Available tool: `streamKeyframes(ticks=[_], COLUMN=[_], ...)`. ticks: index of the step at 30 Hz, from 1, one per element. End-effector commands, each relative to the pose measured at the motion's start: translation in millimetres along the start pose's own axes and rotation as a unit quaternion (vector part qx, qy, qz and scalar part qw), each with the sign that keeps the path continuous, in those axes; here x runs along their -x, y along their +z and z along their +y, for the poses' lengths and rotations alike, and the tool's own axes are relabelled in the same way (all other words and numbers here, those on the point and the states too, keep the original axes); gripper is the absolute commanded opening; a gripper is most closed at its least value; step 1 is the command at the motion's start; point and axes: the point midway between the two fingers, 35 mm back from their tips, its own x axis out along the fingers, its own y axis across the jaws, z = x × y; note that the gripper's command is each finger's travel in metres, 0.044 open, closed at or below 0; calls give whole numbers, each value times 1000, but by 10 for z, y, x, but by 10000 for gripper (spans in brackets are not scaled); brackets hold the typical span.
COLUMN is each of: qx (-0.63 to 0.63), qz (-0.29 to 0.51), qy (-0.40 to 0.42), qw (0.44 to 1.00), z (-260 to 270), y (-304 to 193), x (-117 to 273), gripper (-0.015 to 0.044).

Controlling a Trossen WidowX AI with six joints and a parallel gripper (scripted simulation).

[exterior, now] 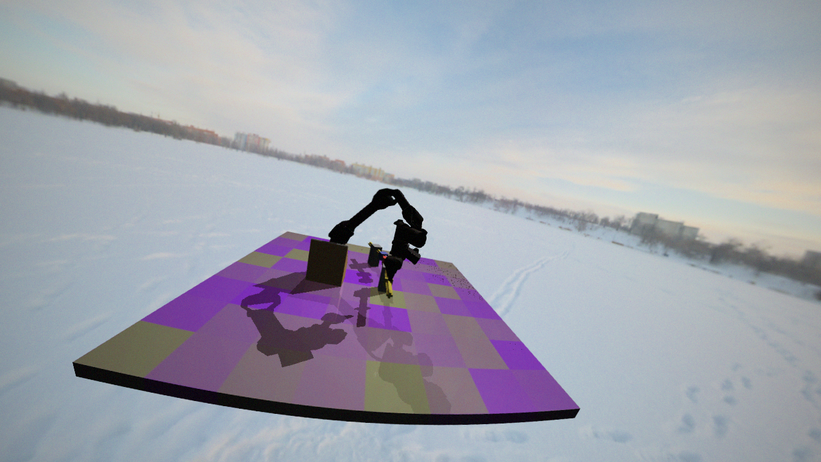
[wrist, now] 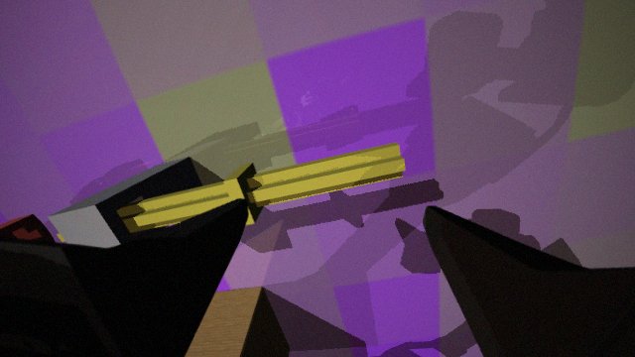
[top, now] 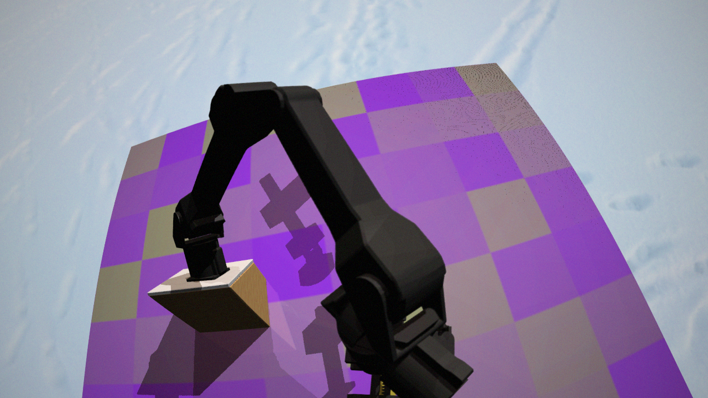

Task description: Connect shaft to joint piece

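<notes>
Yellow shaft (wrist: 327, 174) ahead of end effector (wrist: 335, 210), apparently untouched.

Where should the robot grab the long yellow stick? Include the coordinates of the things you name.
I'd try the yellow shaft (wrist: 322, 175) between its collar (wrist: 244, 190) and free end, from above. That stretch is straight and narrow, sticking out of the block (wrist: 79, 225), and the open gripper (wrist: 335, 210) could turn so its fingers straddle the sides.

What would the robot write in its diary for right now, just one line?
gripper: open, holding nothing | yellow shaft: through gray block | red joint piece: partly hidden
</notes>
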Motion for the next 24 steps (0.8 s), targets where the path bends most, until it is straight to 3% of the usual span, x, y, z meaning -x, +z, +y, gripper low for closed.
streamKeyframes(ticks=[1, 12, 24], qx=[-65, -250, -442], qz=[3, 5, 7], qy=[4, 3, 2], qw=[998, 968, 897], z=[8, 6, 8], y=[-9, -3, -5], x=[-87, -254, -434], gripper=[440, 440, 440])
